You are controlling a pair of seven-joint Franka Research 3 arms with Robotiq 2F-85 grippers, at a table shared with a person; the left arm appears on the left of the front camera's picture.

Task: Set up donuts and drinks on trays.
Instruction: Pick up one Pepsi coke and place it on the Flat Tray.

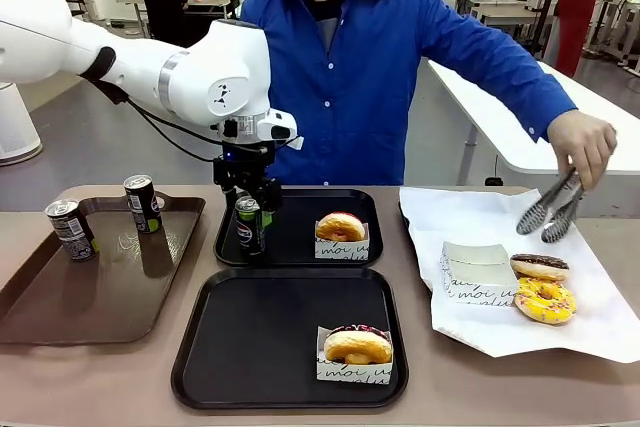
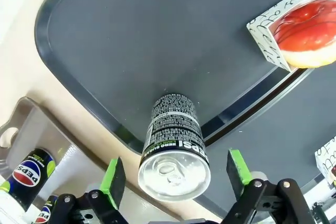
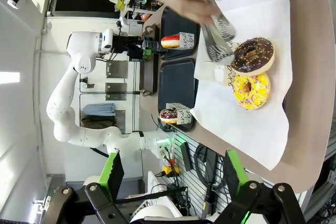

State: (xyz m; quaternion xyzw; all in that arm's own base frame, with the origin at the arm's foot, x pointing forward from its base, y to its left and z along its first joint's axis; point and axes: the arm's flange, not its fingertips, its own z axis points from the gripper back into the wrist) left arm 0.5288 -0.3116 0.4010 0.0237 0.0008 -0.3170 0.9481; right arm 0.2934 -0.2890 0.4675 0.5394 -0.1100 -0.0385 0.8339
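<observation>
Soda can (image 2: 173, 129) upright on far tray (image 1: 296, 237), left tool (image 2: 174, 166) spread around it

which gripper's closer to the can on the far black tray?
Left. The left gripper is right at the can, its open fingers on either side. The right gripper hangs far off, past the white paper.

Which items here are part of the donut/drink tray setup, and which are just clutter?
Job: far black tray, near black tray; sleeved donuts; chocolate donut, yellow donut; can between the open left gripper fingers; two spare cans; empty sleeve; person's tongs.
Just there: brown tray, white paper sheet.
</observation>
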